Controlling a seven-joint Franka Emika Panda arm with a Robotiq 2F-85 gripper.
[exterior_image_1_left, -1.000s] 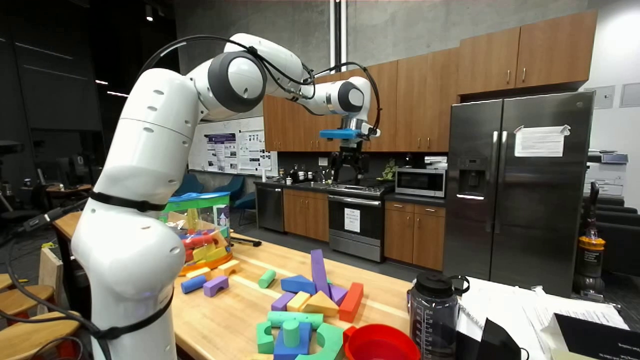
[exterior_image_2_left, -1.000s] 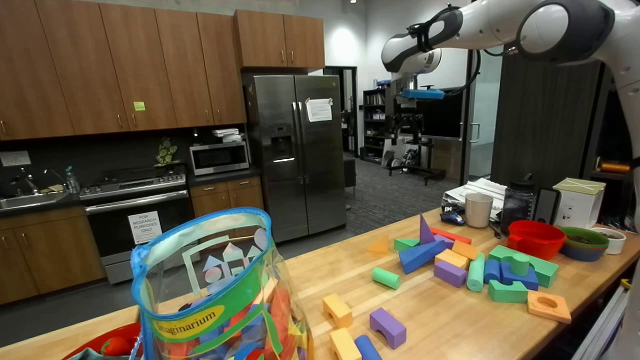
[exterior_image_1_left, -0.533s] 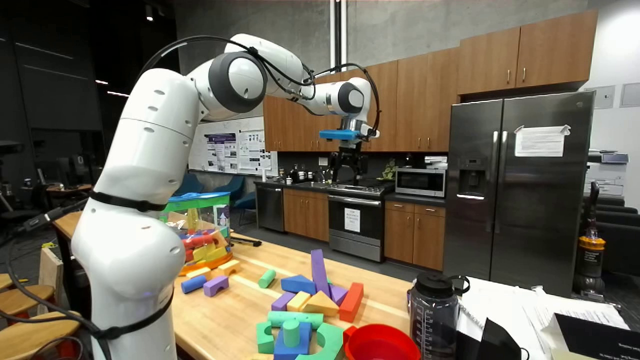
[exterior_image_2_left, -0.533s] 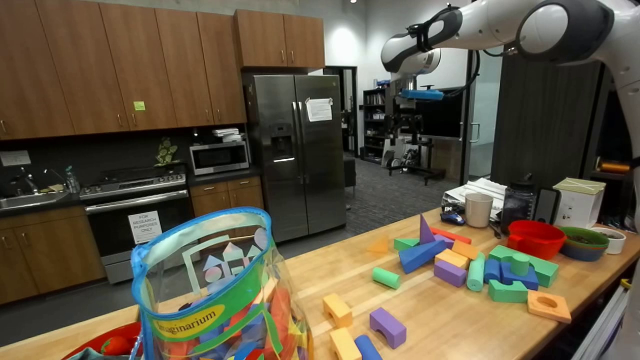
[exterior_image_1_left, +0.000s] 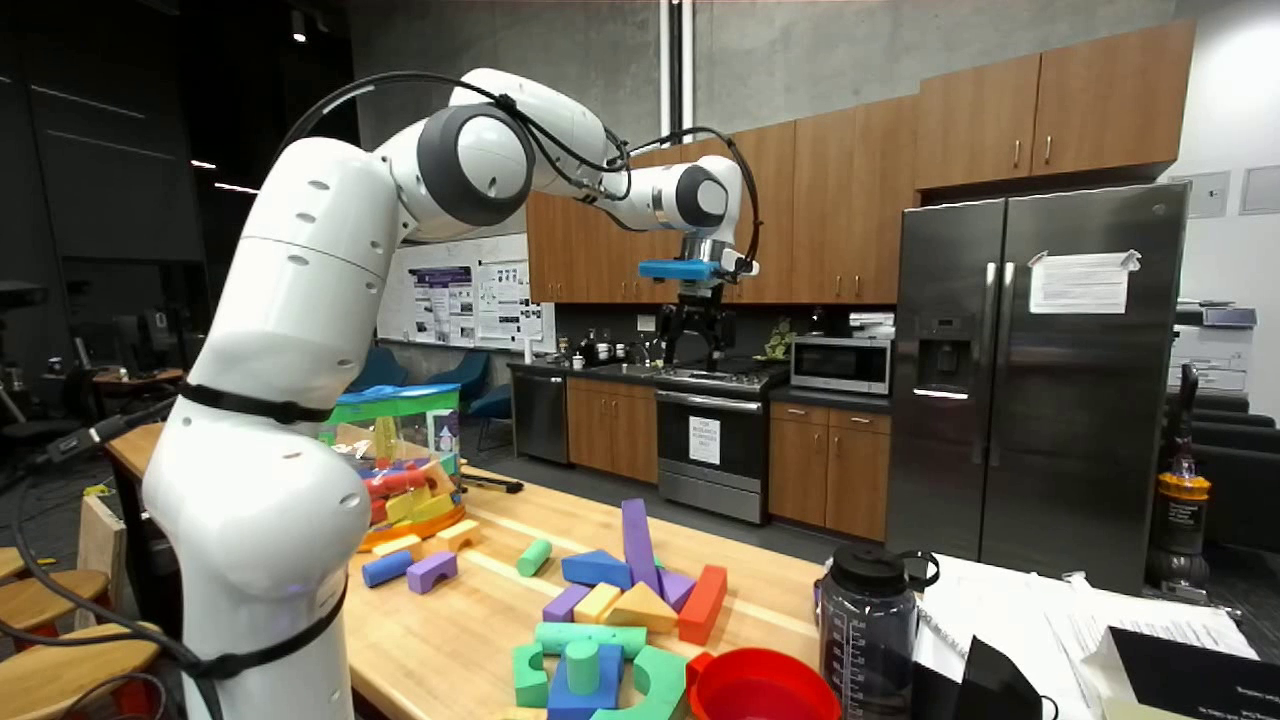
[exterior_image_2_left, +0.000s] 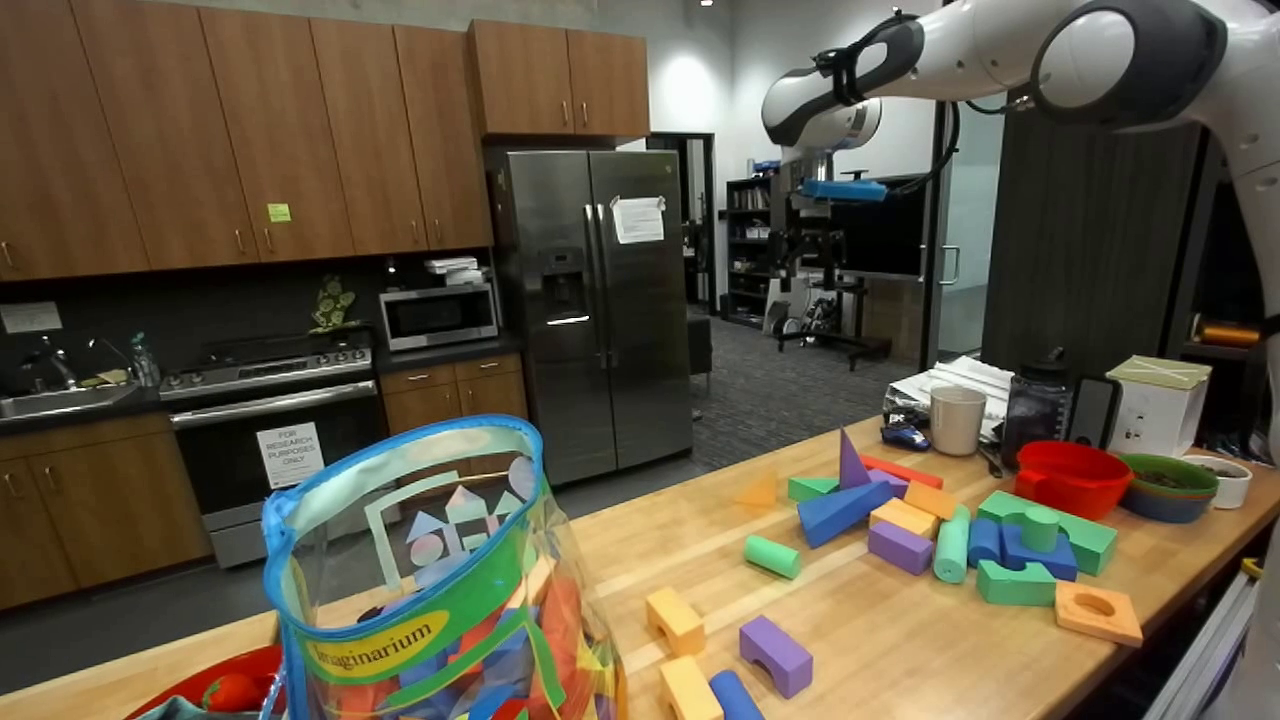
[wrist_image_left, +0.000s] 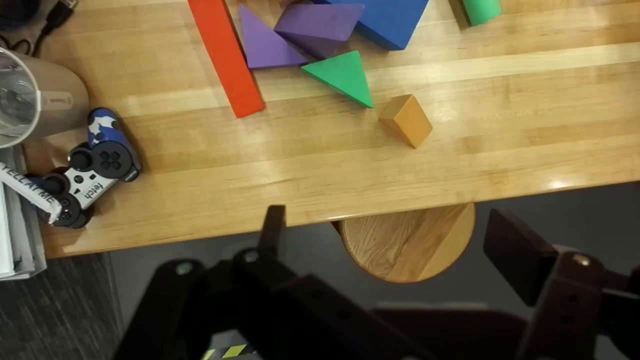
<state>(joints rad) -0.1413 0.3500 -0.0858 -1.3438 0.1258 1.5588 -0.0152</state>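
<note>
My gripper (wrist_image_left: 389, 235) is open and empty. It hangs high over the far edge of the wooden table (wrist_image_left: 320, 190), pointing down, and touches nothing. It shows in both exterior views (exterior_image_1_left: 694, 350) (exterior_image_2_left: 808, 268). In the wrist view, between and below the fingers, is a round wooden stool (wrist_image_left: 407, 245) on the floor. On the table near that edge lie an orange block (wrist_image_left: 409, 122), a green triangular block (wrist_image_left: 345, 77) and a long red block (wrist_image_left: 227, 60). Behind them are purple blocks (wrist_image_left: 267, 42) and a blue wedge (wrist_image_left: 392, 20), partly cut off.
A clear zip bag of blocks (exterior_image_2_left: 385, 640) stands at one table end. Toward the other end are a red bowl (exterior_image_1_left: 765, 690), a water bottle (exterior_image_1_left: 868, 640), a cup (wrist_image_left: 57, 102) and a game controller (wrist_image_left: 97, 170). More blocks, including a green cylinder (exterior_image_2_left: 772, 556), lie between.
My gripper has shifted very slightly since a second ago and is still over the last half second. The blocks and other things have not moved.
</note>
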